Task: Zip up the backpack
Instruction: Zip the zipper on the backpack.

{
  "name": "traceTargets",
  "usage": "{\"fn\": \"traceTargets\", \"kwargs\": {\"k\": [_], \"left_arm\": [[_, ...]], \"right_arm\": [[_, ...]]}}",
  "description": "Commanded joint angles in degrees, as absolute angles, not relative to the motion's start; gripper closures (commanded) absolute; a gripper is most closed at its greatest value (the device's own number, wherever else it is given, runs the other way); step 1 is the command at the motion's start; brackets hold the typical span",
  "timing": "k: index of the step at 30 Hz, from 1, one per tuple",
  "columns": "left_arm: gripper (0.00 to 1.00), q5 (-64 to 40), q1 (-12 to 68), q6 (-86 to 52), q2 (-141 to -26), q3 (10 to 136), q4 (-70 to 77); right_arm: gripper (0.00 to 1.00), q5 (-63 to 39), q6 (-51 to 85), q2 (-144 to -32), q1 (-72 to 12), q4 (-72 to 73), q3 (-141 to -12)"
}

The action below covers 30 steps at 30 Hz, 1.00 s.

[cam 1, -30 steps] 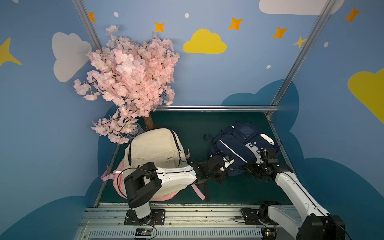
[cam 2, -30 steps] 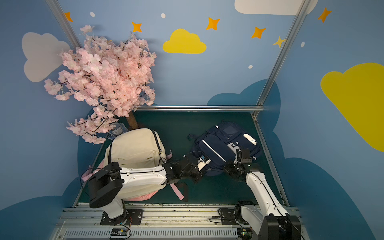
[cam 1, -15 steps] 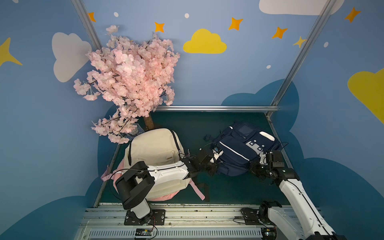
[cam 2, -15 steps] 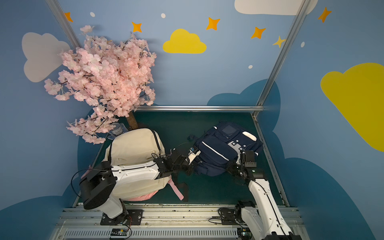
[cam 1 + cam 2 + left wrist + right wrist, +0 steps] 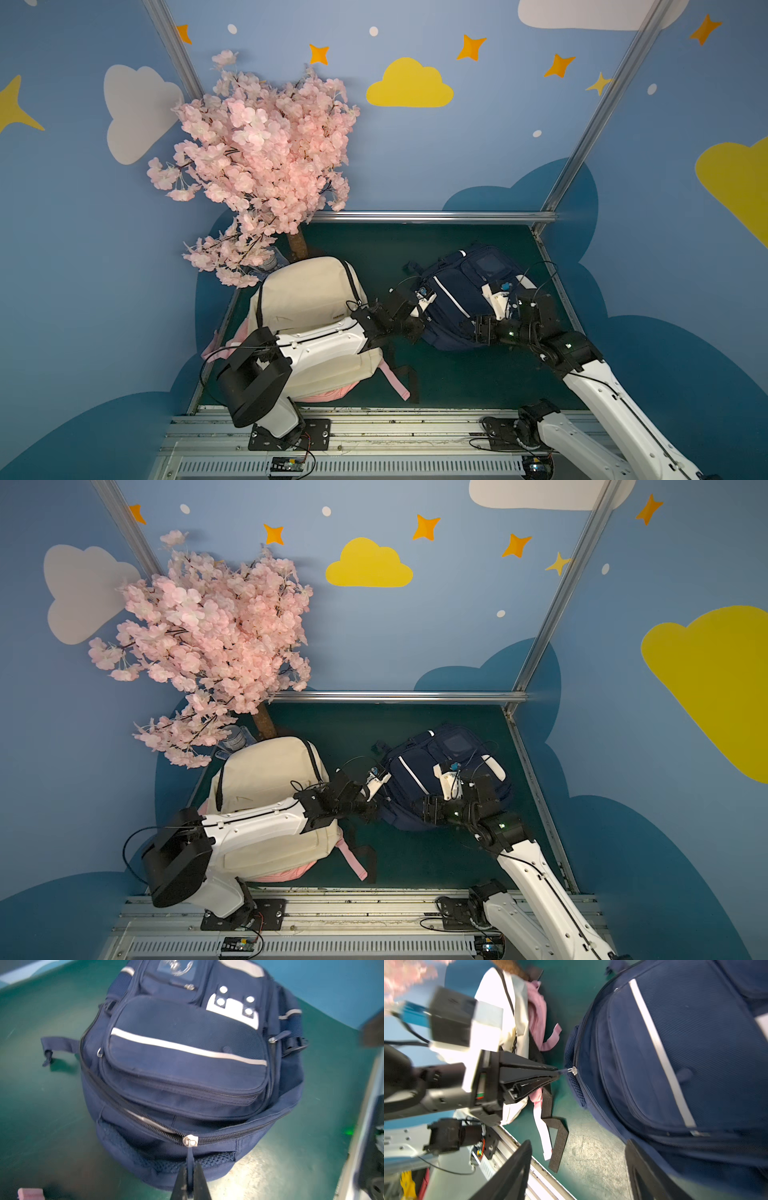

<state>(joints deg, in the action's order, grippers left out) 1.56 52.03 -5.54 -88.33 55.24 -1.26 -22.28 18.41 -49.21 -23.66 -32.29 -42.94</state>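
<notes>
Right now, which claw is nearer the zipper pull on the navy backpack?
Left. The left claw is shut on the zipper pull; the right claw stands open beside the backpack, clear of the pull.

Honestly, nothing readable here. The closest thing is a tiny dark line of print (image 5: 337, 317) on the cream backpack (image 5: 307, 291), which lies just beside the navy backpack (image 5: 457, 307). The print is on the side nearer the navy one, and in a top view it's way too small to make out. The navy backpack itself has a clear window patch (image 5: 176, 967) on its front, beyond the white stripe (image 5: 182, 1047). There's some whitish swirly logo inside it, but the left wrist view is blurred there, so I can't pick out any letters.
</notes>
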Motion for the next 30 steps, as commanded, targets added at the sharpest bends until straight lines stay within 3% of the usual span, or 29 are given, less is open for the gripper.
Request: {"fn": "traceTargets", "kwargs": {"k": [1,6,12,23,30], "left_arm": [[0.98,-1.1,52.9,-4.3,-85.0,54.8,0.0],[0.98,-1.0,53.5,-4.5,-84.1,54.8,-0.1],[0.98,-0.3,53.3,-4.8,-84.7,55.0,0.1],[0.98,-0.5,50.2,-6.2,-85.2,54.4,2.1],[0.98,1.5,46.0,-6.8,-89.0,57.0,1.0]], "right_arm": [[0.32,-22.6,15.0,-54.9,-25.5,-24.7,-41.7],[0.35,-24.9,14.0,-62.5,-29.1,-19.4,-41.6],[0.5,-25.7,15.9,-67.4,-34.1,-19.6,-41.1],[0.99,-17.9,18.3,-65.9,-36.4,-21.1,-36.2],[1.0,-15.1,19.7,-61.0,-39.0,-23.6,-35.2]]}}
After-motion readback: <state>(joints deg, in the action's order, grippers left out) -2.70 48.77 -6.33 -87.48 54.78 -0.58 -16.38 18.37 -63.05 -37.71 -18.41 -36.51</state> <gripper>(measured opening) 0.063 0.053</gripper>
